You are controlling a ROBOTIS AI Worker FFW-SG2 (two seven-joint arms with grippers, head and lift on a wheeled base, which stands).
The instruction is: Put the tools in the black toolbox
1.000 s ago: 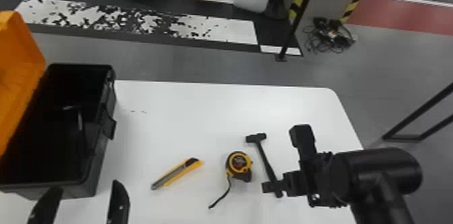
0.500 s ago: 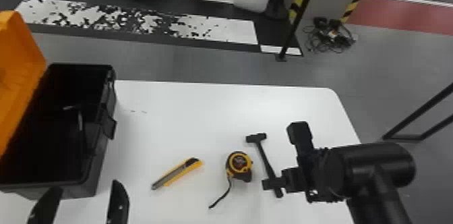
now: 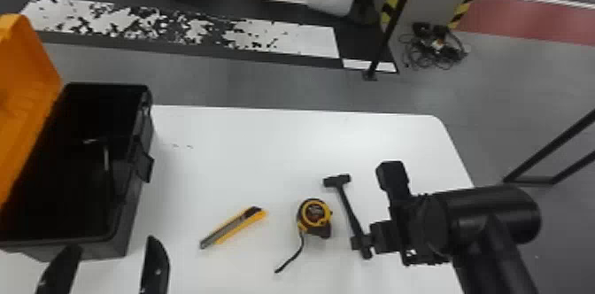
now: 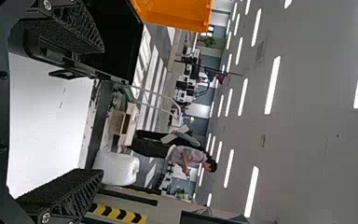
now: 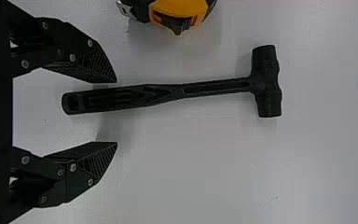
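Head view: one hammer [image 3: 351, 211], tape measure [image 3: 315, 216], knife [image 3: 234, 227]; toolbox [image 3: 128, 232] holds perhaps one tool [image 3: 106, 156].

The hammer [image 5: 163, 95] looks matt, its ridged black handle like moulded plastic. Under it, the table [image 3: 248, 156] is smooth with a soft sheen. Beside it, the tape measure [image 3: 314, 213] has a plastic-looking case and a shiny metal hook [image 5: 126, 9]. Farther from it, the utility knife [image 3: 248, 222] and black toolbox [image 3: 106, 249] look plastic, as does the orange lid [image 3: 26, 71].
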